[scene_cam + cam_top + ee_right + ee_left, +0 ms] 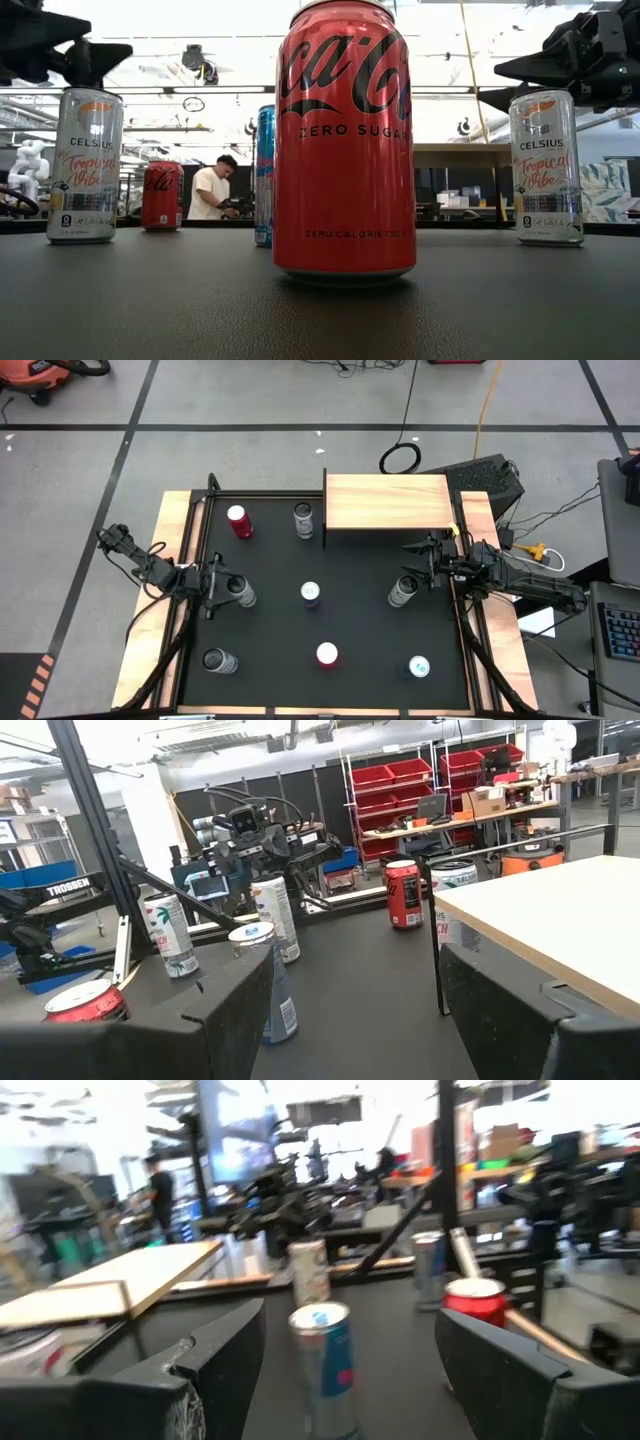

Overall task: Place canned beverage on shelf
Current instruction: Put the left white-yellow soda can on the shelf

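Cans stand scattered on the black surface (350,650), none on the shelf (388,502). Left gripper (222,588) hovers by a white can (242,593), right gripper (425,563) near another (402,591); both jaws open, empty.

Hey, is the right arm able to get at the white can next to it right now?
Probably yes. The right pincer stands open just beside the white can, with bare black table around it and no other can between them; the shelf sits behind, out of the path.
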You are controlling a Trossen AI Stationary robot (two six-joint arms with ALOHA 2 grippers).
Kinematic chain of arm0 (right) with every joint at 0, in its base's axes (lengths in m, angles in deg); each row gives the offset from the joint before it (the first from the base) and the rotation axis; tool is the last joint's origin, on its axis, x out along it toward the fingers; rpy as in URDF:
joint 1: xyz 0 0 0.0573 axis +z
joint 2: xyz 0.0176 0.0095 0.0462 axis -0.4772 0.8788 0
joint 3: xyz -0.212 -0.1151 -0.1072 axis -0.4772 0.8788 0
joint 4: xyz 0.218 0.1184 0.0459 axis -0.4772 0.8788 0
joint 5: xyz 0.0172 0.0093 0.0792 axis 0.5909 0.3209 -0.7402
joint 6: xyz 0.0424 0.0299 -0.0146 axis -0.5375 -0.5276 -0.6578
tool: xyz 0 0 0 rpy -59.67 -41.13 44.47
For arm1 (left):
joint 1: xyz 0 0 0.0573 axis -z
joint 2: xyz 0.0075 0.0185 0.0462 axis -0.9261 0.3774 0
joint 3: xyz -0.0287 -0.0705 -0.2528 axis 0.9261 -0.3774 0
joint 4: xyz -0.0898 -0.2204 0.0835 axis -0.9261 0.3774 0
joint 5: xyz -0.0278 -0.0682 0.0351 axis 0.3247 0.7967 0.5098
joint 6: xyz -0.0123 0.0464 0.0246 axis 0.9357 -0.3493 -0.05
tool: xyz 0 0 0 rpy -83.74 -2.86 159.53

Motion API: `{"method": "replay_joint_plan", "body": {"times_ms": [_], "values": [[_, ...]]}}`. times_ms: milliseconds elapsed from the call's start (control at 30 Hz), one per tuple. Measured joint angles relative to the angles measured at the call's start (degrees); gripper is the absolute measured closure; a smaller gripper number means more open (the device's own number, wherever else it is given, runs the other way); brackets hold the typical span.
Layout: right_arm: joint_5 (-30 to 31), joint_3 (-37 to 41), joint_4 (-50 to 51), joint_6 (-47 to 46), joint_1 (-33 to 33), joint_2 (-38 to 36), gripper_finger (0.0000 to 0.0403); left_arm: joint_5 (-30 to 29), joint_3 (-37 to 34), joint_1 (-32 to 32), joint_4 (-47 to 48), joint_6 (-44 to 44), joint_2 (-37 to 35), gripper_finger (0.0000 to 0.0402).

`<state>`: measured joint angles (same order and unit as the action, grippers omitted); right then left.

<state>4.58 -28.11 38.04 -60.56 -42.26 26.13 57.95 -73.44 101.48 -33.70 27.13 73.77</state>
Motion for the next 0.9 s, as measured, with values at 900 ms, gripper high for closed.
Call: {"method": "replay_joint_plan", "body": {"times_ms": [900], "values": [[0.1, 0.0, -1.3, 0.3, 0.0, 0.0, 0.0133, -6.8, 0.0, 0.0, 3.1, 12.6, 5.8, 0.0107]]}}
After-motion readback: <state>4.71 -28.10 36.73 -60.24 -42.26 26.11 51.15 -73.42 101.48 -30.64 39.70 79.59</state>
